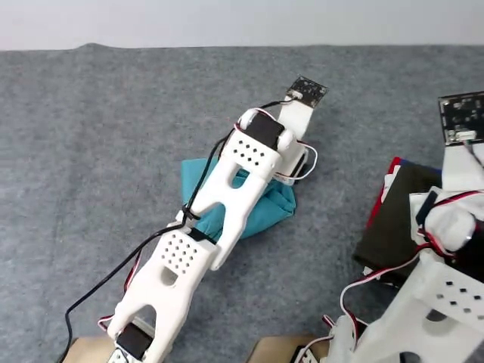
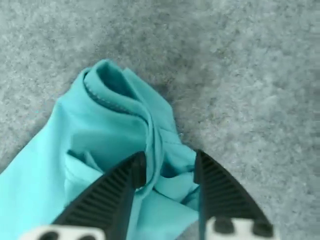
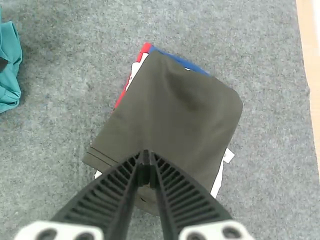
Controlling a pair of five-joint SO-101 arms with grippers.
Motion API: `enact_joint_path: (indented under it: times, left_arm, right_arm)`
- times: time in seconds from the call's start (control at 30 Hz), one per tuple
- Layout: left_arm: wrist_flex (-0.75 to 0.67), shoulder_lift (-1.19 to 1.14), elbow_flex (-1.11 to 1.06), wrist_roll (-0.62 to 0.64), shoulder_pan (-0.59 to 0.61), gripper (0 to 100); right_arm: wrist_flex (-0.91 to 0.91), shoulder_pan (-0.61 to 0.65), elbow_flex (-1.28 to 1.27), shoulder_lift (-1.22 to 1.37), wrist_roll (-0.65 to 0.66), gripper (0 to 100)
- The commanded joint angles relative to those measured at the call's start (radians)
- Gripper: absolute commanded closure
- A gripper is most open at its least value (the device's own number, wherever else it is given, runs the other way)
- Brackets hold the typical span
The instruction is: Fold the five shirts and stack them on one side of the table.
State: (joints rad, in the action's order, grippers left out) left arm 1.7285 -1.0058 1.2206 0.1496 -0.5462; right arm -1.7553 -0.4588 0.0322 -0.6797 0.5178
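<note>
Teal shirt (image 2: 100, 125) lies bunched between the parted fingers of the left pincer (image 2: 170, 162).

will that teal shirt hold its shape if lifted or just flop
Likely floppy: the teal shirt lies bunched in soft folds, so it should sag and unfold. Probably light, thin cloth. The left hand has ribbed fingers, so slipping seems unlikely.

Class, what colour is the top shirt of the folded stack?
Dark olive-brown. The top shirt shows best in the right wrist view.
</note>
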Motion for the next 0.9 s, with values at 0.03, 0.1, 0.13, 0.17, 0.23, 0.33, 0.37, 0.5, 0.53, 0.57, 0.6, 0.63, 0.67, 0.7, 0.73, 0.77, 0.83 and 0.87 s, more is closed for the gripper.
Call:
enact_joint_path:
  times: [0.03, 0.1, 0.13, 0.17, 0.23, 0.33, 0.37, 0.5, 0.53, 0.57, 0.6, 0.63, 0.67, 0.7, 0.73, 0.77, 0.83, 0.87]
  left_arm:
    - [0.028, 0.143, 0.031, -0.002, -0.009, 83]
    - [0.028, 0.18, 0.031, -0.002, 0.011, 83]
    - [0.029, 0.199, 0.03, -0.002, 0.026, 83]
    - [0.029, 0.221, 0.022, -0.002, 0.044, 84]
    - [0.029, 0.267, -0.018, -0.002, 0.094, 88]
    - [0.029, 0.321, -0.134, -0.034, 0.173, 98]
    - [0.029, 0.331, -0.191, -0.066, 0.19, 100]
    - [0.026, 0.407, -0.495, -0.107, 0.222, 100]
    - [0.025, 0.422, -0.555, -0.124, 0.23, 100]
    - [0.014, 0.439, -0.604, -0.137, 0.238, 100]
    - [-0.003, 0.45, -0.644, -0.146, 0.249, 100]
    - [-0.021, 0.454, -0.673, -0.152, 0.258, 100]
    - [-0.046, 0.454, -0.696, -0.157, 0.262, 100]
    - [-0.068, 0.454, -0.716, -0.158, 0.267, 100]
    - [-0.089, 0.451, -0.731, -0.16, 0.269, 100]
    - [-0.106, 0.446, -0.743, -0.16, 0.267, 100]
    - [-0.127, 0.433, -0.754, -0.16, 0.261, 100]
    - [-0.133, 0.423, -0.754, -0.16, 0.259, 100]
  right_arm:
    - [-0.035, 0.008, 0.005, -0.03, 0.002, 98.9]
    - [-0.035, 0.008, 0.005, -0.03, 0.002, 98.9]
    - [-0.035, 0.008, 0.005, -0.03, 0.002, 98.9]
    - [-0.036, 0.007, 0.005, -0.031, 0.002, 98.9]
    - [-0.036, 0.007, 0.005, -0.031, 0.005, 98.9]
    - [-0.036, 0.007, 0.005, -0.031, 0.005, 98.9]
    - [-0.036, 0.007, 0.005, -0.031, 0.005, 98.9]
    - [-0.036, 0.007, 0.005, -0.031, 0.003, 98.9]
    - [-0.036, 0.007, 0.005, -0.031, 0.003, 98.9]
    - [-0.036, 0.007, 0.005, -0.031, 0.003, 98.9]
    - [-0.036, 0.007, 0.005, -0.031, 0.003, 98.9]
    - [-0.036, 0.007, 0.005, -0.031, 0.002, 98.9]
    - [-0.036, 0.007, 0.005, -0.031, 0.002, 98.9]
    - [-0.036, 0.007, 0.005, -0.031, 0.002, 98.9]
    - [-0.036, 0.007, 0.005, -0.031, 0.002, 98.9]
    - [-0.036, 0.007, 0.005, -0.03, 0.002, 98.9]
    - [-0.036, 0.007, 0.005, -0.028, 0.002, 98.9]
    - [-0.036, 0.007, 0.005, -0.028, 0.005, 98.9]
